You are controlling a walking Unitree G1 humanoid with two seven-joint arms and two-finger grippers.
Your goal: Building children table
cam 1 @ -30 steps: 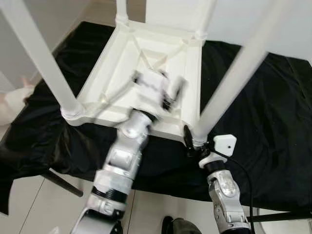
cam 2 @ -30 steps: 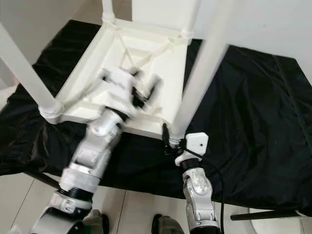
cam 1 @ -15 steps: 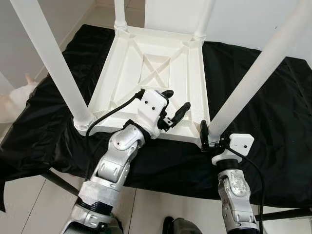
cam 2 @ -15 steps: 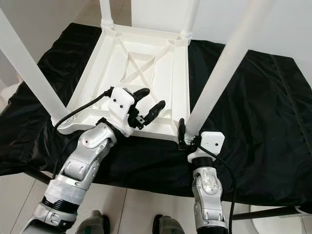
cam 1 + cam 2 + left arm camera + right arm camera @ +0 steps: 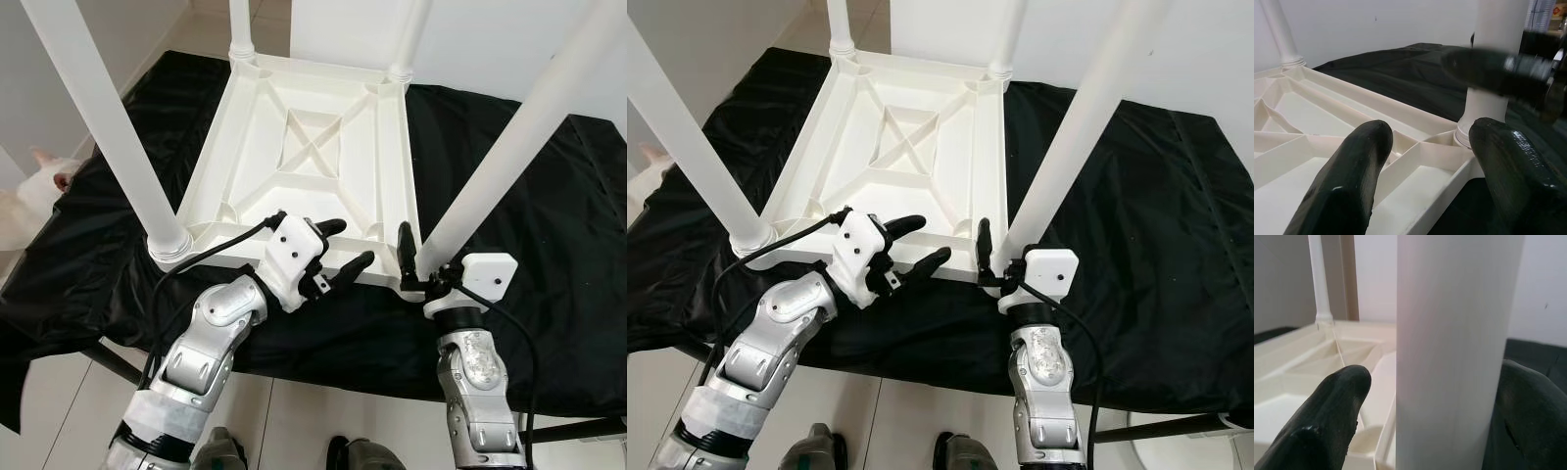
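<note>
A white children's table lies upside down on a black cloth, with its legs pointing up. My left gripper is open at the table's near rim, its fingers spread over the ribbed underside with nothing between them. My right gripper is at the foot of the near right leg. That white leg stands between its two black fingers, which stand open around it. The near left leg rises at the left.
The black cloth covers a low platform whose front edge is just before my arms. A white furry animal is at the far left on the floor. White walls stand behind, and tiled floor is below.
My left gripper has drawn back from over the table's underside to its near rim and is no longer blurred. The right gripper stays at the leg's foot. The camera shifted a little.
</note>
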